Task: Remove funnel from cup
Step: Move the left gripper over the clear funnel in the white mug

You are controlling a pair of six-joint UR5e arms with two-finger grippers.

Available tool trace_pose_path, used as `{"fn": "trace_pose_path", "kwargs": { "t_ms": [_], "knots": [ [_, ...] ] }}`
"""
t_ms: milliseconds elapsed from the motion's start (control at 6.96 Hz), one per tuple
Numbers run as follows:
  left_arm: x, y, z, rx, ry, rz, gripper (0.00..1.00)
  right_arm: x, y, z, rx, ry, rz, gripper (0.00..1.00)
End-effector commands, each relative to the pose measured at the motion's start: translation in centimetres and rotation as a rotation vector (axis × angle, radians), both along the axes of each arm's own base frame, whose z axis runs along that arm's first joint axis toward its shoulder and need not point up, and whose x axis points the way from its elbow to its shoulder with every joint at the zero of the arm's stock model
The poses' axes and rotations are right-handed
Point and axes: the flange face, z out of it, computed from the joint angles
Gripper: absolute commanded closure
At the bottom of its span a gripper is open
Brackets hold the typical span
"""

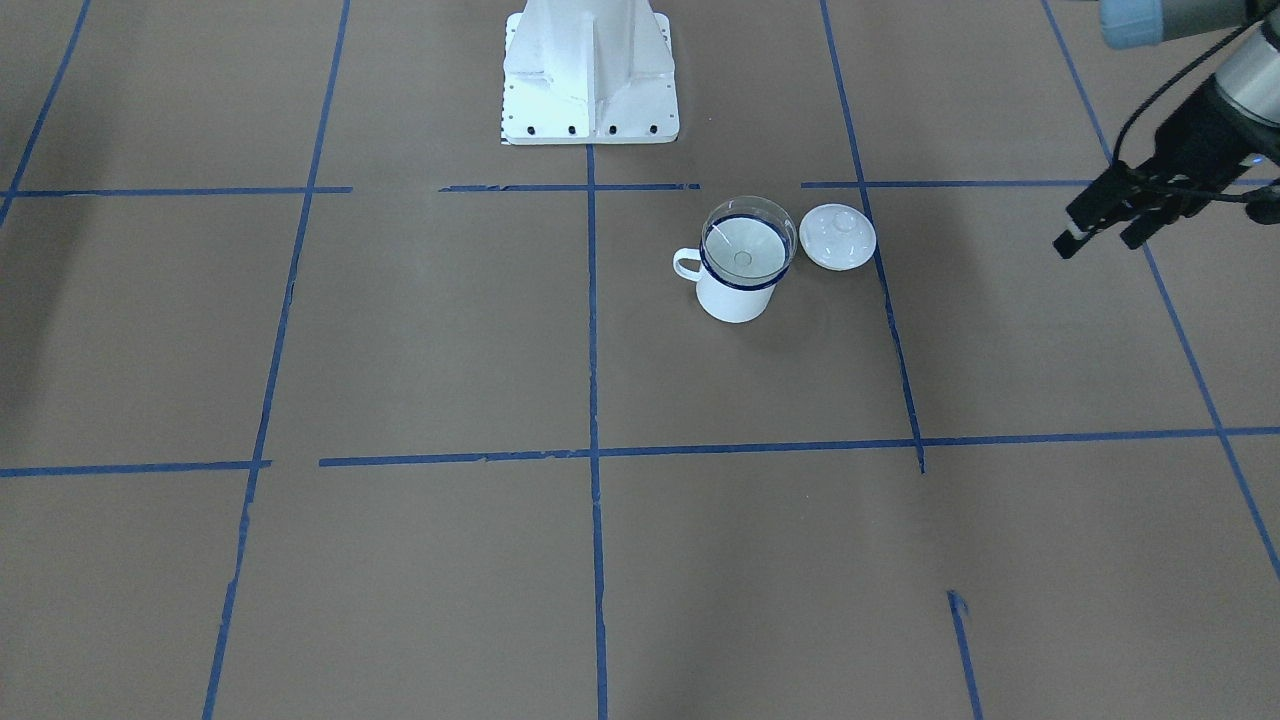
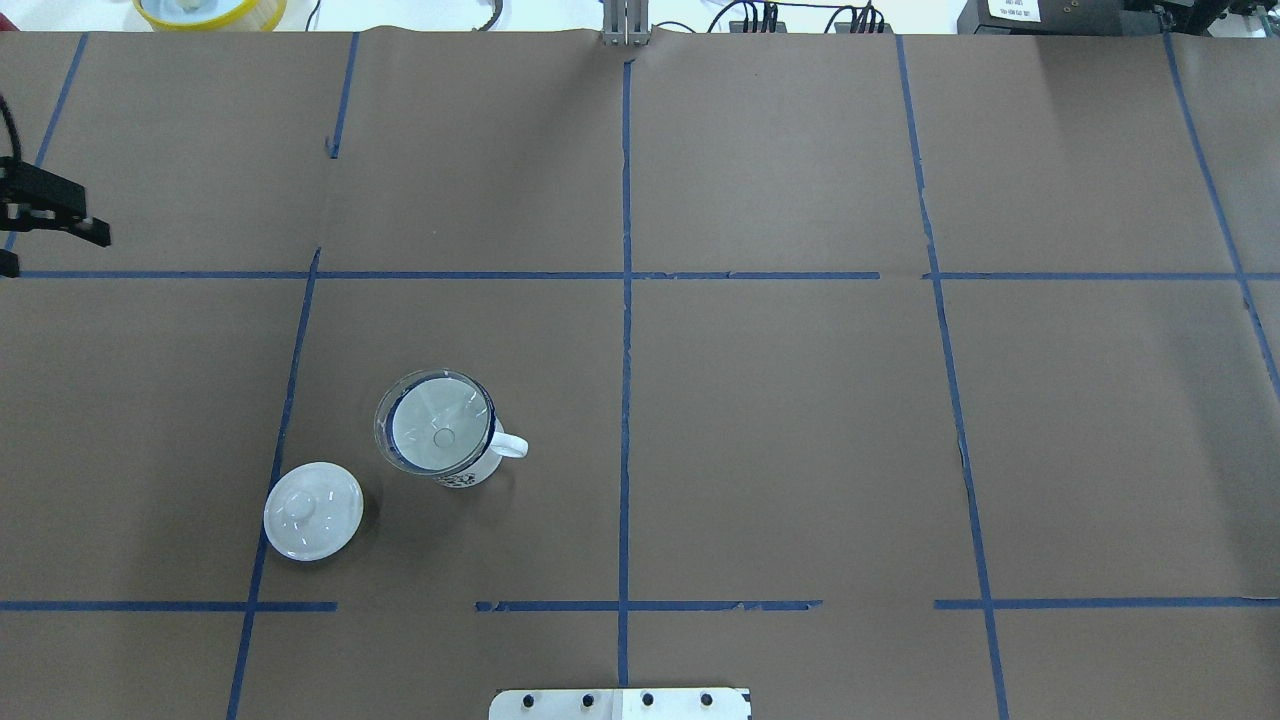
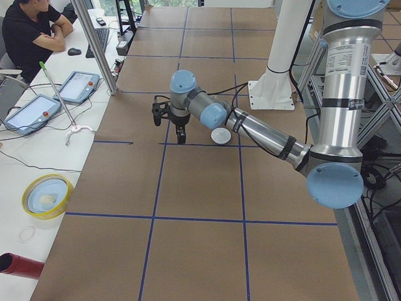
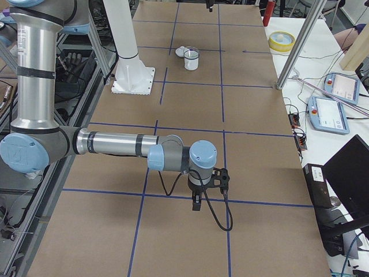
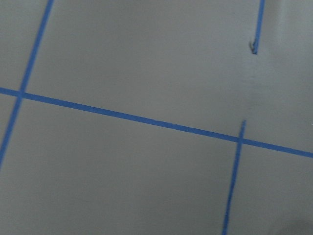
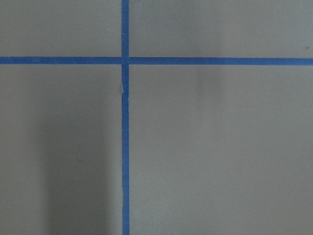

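Note:
The clear funnel (image 1: 748,240) sits mouth-up in the white cup (image 1: 735,297) with a dark blue rim, its handle pointing toward the table's middle. From above, the funnel (image 2: 436,430) covers the mouth of the cup (image 2: 472,470). My left gripper (image 1: 1098,244) hovers open above the table, well out to the side of the cup, with nothing between its fingers. The right gripper (image 4: 196,205) hangs low over the paper at the far end of the table; it is open. Both wrist views hold only brown paper and blue tape.
A white domed lid (image 1: 838,237) with a knob lies on the paper beside the cup, on the side toward the left gripper. The robot's white base (image 1: 590,80) stands behind the cup. A yellow bowl (image 3: 47,195), tablets and a seated person (image 3: 31,28) are beyond the table edge.

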Motion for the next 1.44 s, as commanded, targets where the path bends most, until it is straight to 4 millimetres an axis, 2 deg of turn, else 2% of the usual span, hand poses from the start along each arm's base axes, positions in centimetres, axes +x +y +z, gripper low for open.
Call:
{"fn": "trace_pose_path", "kwargs": {
  "t_ms": [0,144,287,431,575,862,1149,1293],
  "knots": [
    [9.9,5.5,-7.0,-0.115,0.051,0.003,0.0,0.0,0.0,0.0,0.001,0.0,0.0,0.0],
    [14.8,7.5,-9.7,-0.169,-0.039,0.016,0.0,0.0,0.0,0.0,0.001,0.0,0.0,0.0],
    [18.5,8.1,-13.3,-0.154,-0.128,0.012,0.0,0.0,0.0,0.0,0.001,0.0,0.0,0.0],
    [22.9,9.9,-15.4,-0.15,-0.141,0.071,0.0,0.0,0.0,0.0,0.001,0.0,0.0,0.0],
    [26.3,9.8,-16.2,-0.164,-0.158,0.081,0.02,0.0,0.0,0.0,0.001,0.0,0.0,0.0],
    [27.1,8.4,-17.1,-0.101,-0.184,0.012,0.03,0.0,0.0,0.0,0.001,0.0,0.0,0.0],
    [30.2,6.7,-16.9,-0.111,-0.221,0.016,0.1,0.0,0.0,0.0,0.001,0.0,0.0,0.0],
    [30.6,6.5,-16.6,-0.079,-0.235,0.05,0.12,0.0,0.0,0.0,0.001,0.0,0.0,0.0]
  ]
}}
